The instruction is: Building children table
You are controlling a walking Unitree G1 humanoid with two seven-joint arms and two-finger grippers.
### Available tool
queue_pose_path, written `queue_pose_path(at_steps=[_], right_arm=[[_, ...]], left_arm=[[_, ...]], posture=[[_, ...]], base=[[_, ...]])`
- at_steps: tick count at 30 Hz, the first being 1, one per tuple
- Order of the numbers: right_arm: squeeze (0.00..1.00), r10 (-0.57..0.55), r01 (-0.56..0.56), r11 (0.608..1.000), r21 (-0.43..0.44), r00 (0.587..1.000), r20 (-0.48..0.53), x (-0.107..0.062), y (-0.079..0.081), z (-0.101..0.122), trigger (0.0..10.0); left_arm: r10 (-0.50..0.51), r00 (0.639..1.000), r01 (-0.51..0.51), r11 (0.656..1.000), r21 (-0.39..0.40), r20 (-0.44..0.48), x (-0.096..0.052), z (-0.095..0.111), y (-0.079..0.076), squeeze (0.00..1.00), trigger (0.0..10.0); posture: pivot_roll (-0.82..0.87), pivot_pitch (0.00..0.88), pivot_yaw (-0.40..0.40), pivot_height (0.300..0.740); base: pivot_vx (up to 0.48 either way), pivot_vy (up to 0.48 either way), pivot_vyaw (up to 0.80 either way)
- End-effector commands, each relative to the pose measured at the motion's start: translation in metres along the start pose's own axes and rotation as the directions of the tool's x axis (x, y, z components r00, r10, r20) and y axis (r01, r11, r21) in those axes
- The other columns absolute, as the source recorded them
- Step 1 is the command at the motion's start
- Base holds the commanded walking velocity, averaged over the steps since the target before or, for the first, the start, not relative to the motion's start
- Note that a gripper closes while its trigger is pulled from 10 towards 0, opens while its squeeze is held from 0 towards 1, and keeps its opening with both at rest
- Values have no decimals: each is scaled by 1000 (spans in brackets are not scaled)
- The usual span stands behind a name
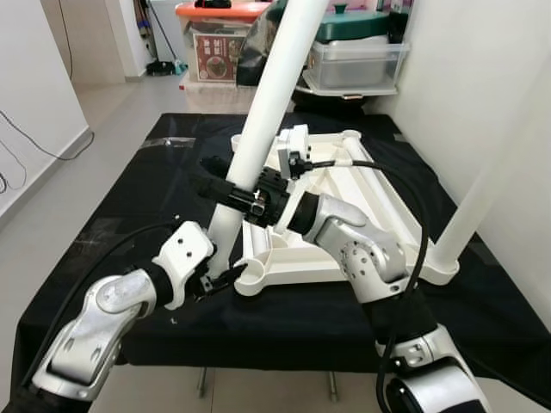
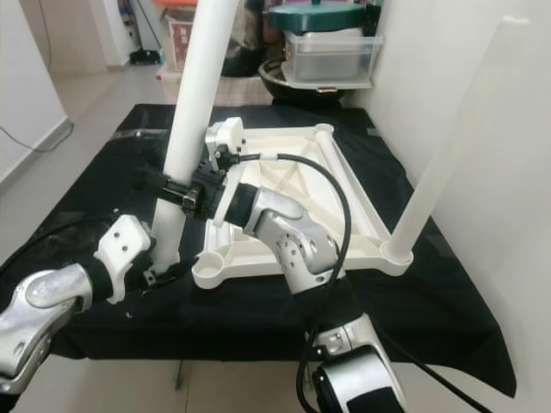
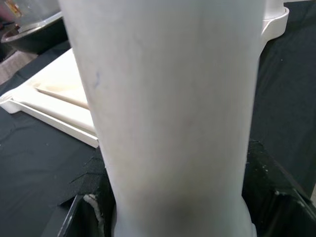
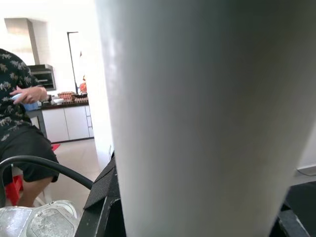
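A white tabletop (image 1: 366,185) lies upside down on the black-covered table (image 1: 129,198). One white leg (image 1: 482,185) stands in its near right corner socket. A second long white leg (image 1: 267,112) leans tilted beside the near left corner socket (image 1: 250,277), its lower end just left of it. My left gripper (image 1: 215,280) is shut on this leg's lower end. My right gripper (image 1: 228,194) is shut on it a little higher up. The leg (image 3: 173,123) shows close up in both wrist views (image 4: 207,123).
Storage boxes stand behind the table: one with an orange lid (image 1: 219,13) and a clear tub (image 1: 353,60) under a green-lidded pot. A white wall (image 1: 491,69) runs along the right. A person (image 4: 19,123) sits by a kitchen area.
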State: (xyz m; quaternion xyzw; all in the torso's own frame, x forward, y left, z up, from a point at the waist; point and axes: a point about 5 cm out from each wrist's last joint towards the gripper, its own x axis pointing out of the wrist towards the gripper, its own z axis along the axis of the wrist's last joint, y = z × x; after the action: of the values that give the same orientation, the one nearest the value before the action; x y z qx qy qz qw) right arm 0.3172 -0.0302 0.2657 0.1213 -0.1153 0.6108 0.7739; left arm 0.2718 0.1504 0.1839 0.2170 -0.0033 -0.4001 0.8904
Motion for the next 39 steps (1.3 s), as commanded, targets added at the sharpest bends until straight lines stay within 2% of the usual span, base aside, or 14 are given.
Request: queue_pose_path(at_steps=[1,9,10,19,24,25,26,27,30,32,34,35,37,39], right_arm=[[0,4,-4,1000,-4,1000,28,-2,-2,4,0],[0,40,-45,998,53,996,81,-3,4,3,0],[0,39,-44,997,59,996,83,-3,5,1,0],[0,-66,59,996,61,992,106,-7,-7,0,0],[0,-121,116,992,49,987,110,-11,-14,2,0],[0,-153,150,988,34,983,106,-13,-18,3,0],[0,-206,205,979,22,973,102,-15,-24,4,0],[0,-206,205,979,22,973,102,-15,-24,4,0],[0,-405,408,913,-7,909,93,-26,-51,10,0],[0,-405,408,913,-7,909,93,-26,-51,10,0],[0,-491,496,868,-26,865,101,-37,-65,17,0],[0,-491,496,868,-26,865,101,-37,-65,17,0],[0,-535,543,837,-64,838,105,-47,-72,23,0],[0,-535,543,837,-64,838,105,-47,-72,23,0]], left_arm=[[-62,998,63,998,22,-16,-1,1,-7,0,10000],[-80,997,80,997,15,-15,-3,0,-6,12,10000],[-73,997,73,997,-6,4,-4,1,-4,1000,10000],[-26,997,30,998,-61,74,-12,11,4,1000,10000],[20,998,-16,997,-71,51,-14,11,6,984,10000],[35,998,-32,997,-70,43,-15,10,7,0,10000],[57,997,-55,997,-62,44,-17,11,8,0,10000],[57,997,-55,997,-62,44,-17,11,8,0,10000],[130,990,-126,990,-67,62,-22,16,15,0,10000],[130,990,-126,990,-67,62,-22,16,15,0,10000],[199,978,-194,978,-78,66,-31,16,19,0,10000],[199,978,-194,978,-78,66,-31,16,19,0,10000],[310,950,-307,948,-86,26,-43,6,25,0,10000],[310,950,-307,948,-86,26,-43,6,25,0,10000]], posture=[[75,0,-39,740],[71,0,-36,740],[74,0,-36,740],[77,0,-37,740],[80,0,-37,740],[80,0,-37,740],[82,0,-36,740],[82,0,-36,740],[85,0,-37,740],[85,0,-37,740],[94,0,-41,740],[94,0,-41,740],[100,0,-47,740],[100,0,-47,740]], base=[[0,0,0],[0,0,0],[0,0,0],[0,0,0],[0,0,0],[0,0,0],[0,0,0],[0,0,0],[0,0,0],[0,0,0],[0,0,0],[0,0,0],[0,0,0],[0,0,0]])
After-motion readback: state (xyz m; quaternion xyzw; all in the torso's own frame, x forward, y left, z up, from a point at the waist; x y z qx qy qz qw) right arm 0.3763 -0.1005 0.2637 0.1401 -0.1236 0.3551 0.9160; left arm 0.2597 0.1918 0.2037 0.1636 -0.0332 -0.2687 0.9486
